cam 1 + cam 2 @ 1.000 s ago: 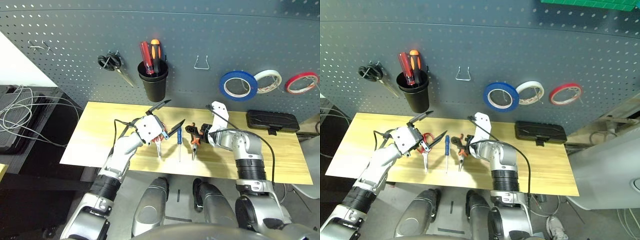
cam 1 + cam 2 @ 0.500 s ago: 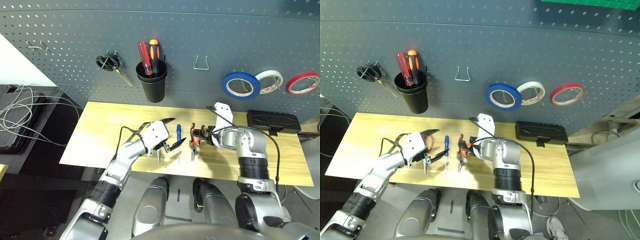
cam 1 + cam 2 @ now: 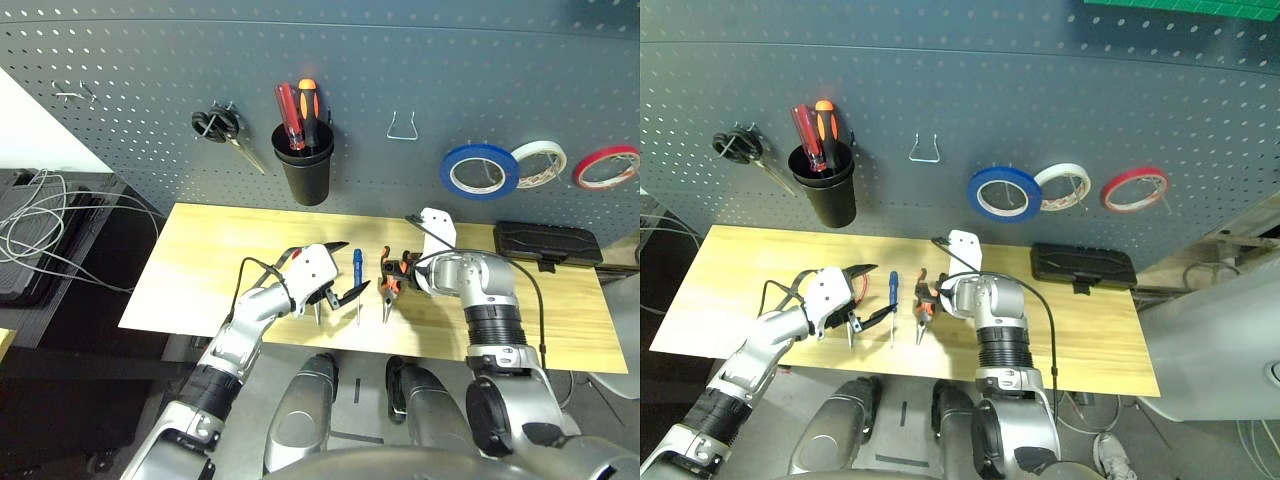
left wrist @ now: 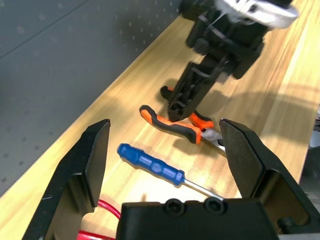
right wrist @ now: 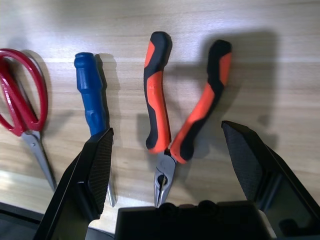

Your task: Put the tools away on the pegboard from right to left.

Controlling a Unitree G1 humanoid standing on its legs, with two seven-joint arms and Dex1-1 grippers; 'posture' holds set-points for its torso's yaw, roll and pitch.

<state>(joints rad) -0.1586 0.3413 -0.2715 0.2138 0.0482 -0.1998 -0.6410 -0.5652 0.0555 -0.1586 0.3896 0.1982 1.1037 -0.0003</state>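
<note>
The blue tape ring (image 3: pixel 480 171) hangs on the pegboard (image 3: pixel 400 60). On the wooden table (image 3: pixel 200 250) lie the orange-and-black pliers (image 5: pixel 160 110), the blue-handled screwdriver (image 5: pixel 91 97) and the red-handled scissors (image 5: pixel 20 102), side by side. My right gripper (image 5: pixel 167 130) is open, its fingers straddling the pliers' handles from just above. My left gripper (image 4: pixel 167 160) is open low over the scissors, facing the screwdriver (image 4: pixel 150 164) and pliers (image 4: pixel 182 127). In the left eye view the left gripper (image 3: pixel 354 266) hides most of the scissors.
White (image 3: pixel 538 160) and red (image 3: pixel 605 163) tape rolls hang right of the blue ring. A black cup (image 3: pixel 306 168) holds two large screwdrivers; black-handled scissors (image 3: pixel 220 126) hang to its left. A bare metal hook (image 3: pixel 402 127) is mid-board. A black case (image 3: pixel 545 242) lies at the table's right.
My left gripper has come down over the scissors. The right gripper has shifted slightly left over the pliers.
</note>
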